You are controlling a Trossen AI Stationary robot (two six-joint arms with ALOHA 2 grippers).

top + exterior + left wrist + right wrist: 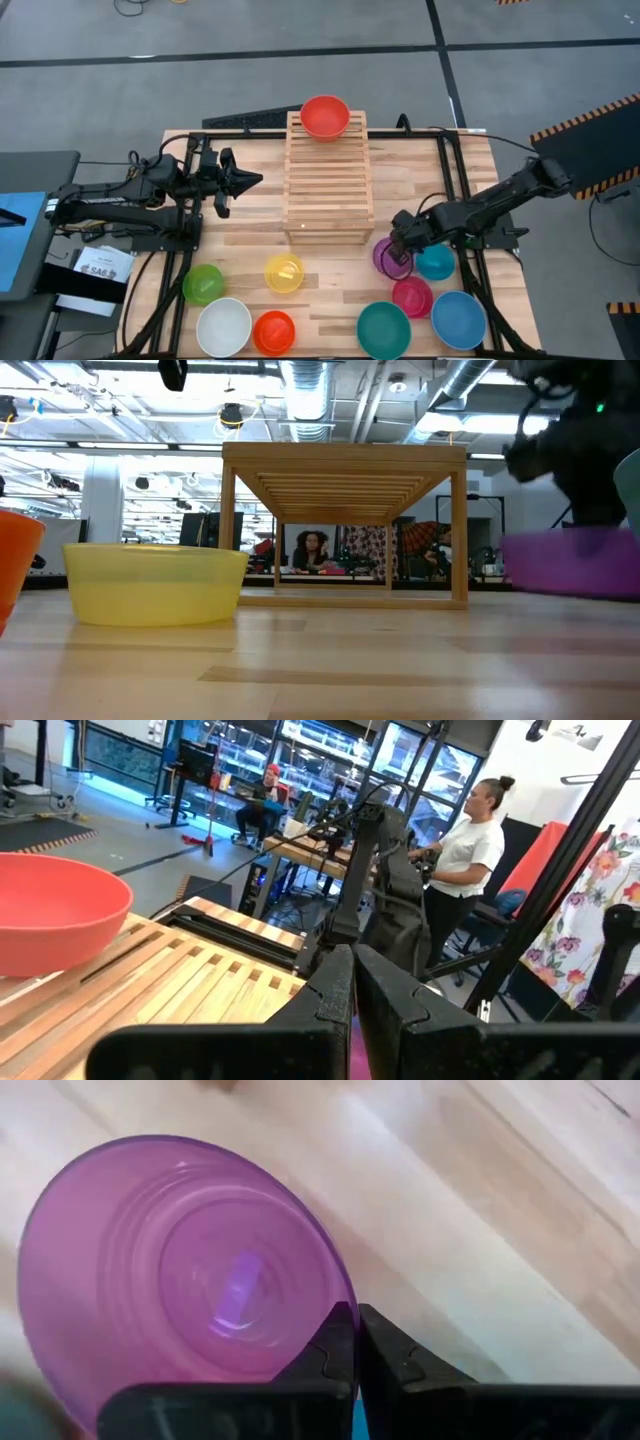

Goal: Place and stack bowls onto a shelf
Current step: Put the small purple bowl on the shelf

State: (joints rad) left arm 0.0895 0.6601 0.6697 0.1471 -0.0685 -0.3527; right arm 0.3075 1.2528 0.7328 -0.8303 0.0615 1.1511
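Gripping the rim of the purple bowl [180, 1270], my right gripper [402, 238] has its fingers [335, 1345] pressed almost together, one on each side of the bowl wall. In the high view this bowl is held a little above the table [240, 255] just off the shelf's [328, 180] front right corner, touching the small teal bowl [436, 263] beside it. In the low view the purple bowl's underside appears slightly above the tabletop; it is lifted.

My left gripper [250, 181] is held left of the shelf, apart from it, pointing toward it. Its fingers [335, 1000] are closed with only a thin gap and hold nothing.

Bowl positions:
- Red bowl [325, 117]: on the shelf, at its far end.
- Yellow bowl [284, 272]: on the table, near the shelf's front left corner.
- Green bowl [203, 284]: left of the yellow bowl.
- White bowl [223, 327] and orange bowl [274, 332]: side by side at the near edge, left half.
- Magenta bowl [412, 296]: just in front of the purple and small teal bowls.
- Large teal bowl [384, 329] and blue bowl [459, 318]: at the near edge, right half.

A person [462, 860] in a white top stands in the room beyond the table, seen in the left wrist view.
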